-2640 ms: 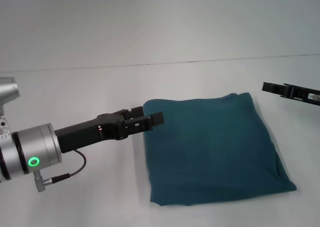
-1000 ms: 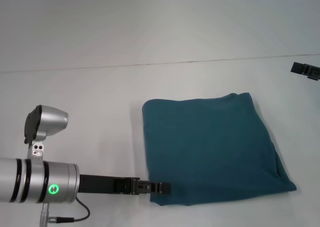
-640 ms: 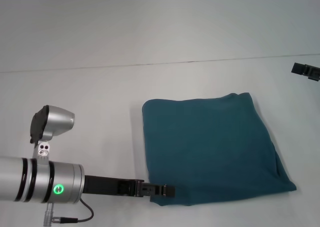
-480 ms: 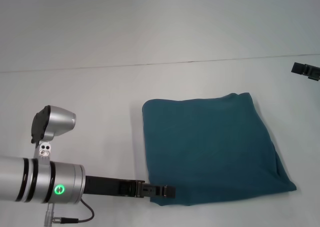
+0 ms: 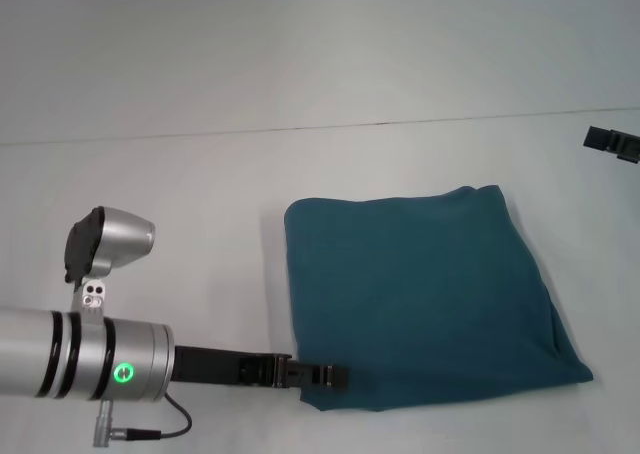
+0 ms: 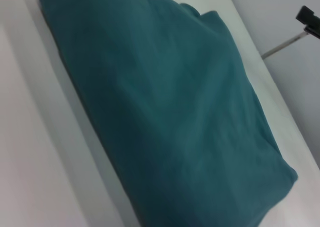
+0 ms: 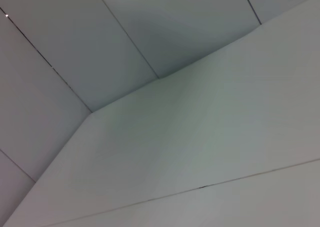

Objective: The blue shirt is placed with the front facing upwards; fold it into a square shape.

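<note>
My left gripper (image 5: 325,376) has dropped from the far-left corner of the folded teal-blue cotton shirt (image 5: 425,299) to its near-left corner, where it now sits low at the hem; whether its fingers are apart, I cannot tell. The shirt spreads ahead and to my right as a rough square, so I judge folding nearly finished. Bare white table (image 5: 180,204) lies open left. My right gripper (image 5: 612,142) is parked far right, well apart.
</note>
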{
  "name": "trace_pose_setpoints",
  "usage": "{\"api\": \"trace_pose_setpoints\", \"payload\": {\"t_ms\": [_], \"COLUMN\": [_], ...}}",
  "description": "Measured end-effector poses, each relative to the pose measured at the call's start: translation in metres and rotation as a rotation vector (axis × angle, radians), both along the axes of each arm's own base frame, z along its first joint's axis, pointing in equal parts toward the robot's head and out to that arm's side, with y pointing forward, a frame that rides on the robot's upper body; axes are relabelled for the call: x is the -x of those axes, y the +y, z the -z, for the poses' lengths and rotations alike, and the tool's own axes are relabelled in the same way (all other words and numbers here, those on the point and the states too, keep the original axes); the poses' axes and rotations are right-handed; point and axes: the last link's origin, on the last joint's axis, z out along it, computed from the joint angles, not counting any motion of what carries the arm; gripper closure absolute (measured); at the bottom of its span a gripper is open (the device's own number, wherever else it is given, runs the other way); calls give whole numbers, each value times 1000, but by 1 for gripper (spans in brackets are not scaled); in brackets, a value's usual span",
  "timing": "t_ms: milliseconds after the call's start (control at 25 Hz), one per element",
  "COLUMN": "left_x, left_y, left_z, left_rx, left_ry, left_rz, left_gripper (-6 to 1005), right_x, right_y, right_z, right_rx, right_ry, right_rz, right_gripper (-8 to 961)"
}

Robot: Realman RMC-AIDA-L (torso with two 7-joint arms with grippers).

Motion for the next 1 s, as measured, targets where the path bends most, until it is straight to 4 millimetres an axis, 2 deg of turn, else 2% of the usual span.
{"api": "trace_pose_setpoints", "payload": {"t_ms": [200,440,520,760,1000], "left_x": [0,-3,-3,-3,-2], "left_y": [4,1,1,1,7], "left_z": [3,8,9,9,1], "left_rx": [-8,16,16,17,-13], "left_ry": [23,47,46,48,46], "left_rz": [2,27,26,26,29], "left_gripper": [109,291,528,766,852], "right_x": [-1,-2,-2,-1,-1], "right_y": [-1,-2,-2,-2,-1], "right_z": [1,1,1,1,3], "right_rx": [0,-1,-2,-2,-2], "right_ry": [-2,-5,-4,-2,0], "right_rz": [1,0,0,-1,0], "right_gripper": [23,23,23,24,24]}}
